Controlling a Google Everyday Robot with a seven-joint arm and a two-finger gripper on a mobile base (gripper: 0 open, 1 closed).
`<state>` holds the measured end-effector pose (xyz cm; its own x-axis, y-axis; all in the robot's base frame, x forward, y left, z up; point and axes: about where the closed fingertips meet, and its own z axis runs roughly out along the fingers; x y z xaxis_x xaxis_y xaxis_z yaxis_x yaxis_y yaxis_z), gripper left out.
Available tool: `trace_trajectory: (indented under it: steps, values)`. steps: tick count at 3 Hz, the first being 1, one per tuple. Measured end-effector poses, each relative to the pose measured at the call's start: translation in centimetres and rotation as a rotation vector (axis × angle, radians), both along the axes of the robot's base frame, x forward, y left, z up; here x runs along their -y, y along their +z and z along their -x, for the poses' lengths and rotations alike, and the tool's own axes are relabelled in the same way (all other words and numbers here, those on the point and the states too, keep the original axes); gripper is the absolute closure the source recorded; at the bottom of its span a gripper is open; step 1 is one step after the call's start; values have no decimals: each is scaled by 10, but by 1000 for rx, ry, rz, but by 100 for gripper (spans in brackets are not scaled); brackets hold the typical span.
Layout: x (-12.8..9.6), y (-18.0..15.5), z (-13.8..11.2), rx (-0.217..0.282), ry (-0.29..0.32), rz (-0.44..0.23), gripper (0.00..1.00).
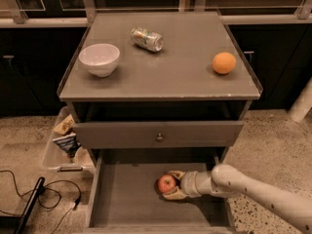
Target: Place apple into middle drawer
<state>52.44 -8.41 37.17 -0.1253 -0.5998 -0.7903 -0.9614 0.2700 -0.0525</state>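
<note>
camera view, looking down at the cabinet from the front. on the worktop [175, 82]: white bowl [99, 59] near the left edge, dented can [146, 38] lying on its side toward the back edge, orange [224, 62] near the right edge. just under the front edge, a closed drawer front [122, 133] with a small knob, and below it the middle drawer [122, 199], open toward the camera. inside, right of centre on the bare floor, the apple [166, 183], touching the boards or just above them; cannot tell which. gripper [170, 185] inside the drawer on a white arm [263, 199] reaching in from the right, one tan finger behind the apple and one in front, opening to release it. apple straight off the fingertips to the left, round, so no long axis to mind. likely next: finish spreading the fingers, then draw back right and upward, clear of the drawer's right wall.
</note>
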Motion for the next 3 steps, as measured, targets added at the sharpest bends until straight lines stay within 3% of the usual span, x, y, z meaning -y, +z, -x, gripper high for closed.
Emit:
trace_trajectory:
  steps: [1,2,3]
  values:
    - [0,0,0,0,0,0,12]
    - [0,0,0,0,0,0,0]
    - [0,0,0,0,0,0,0]
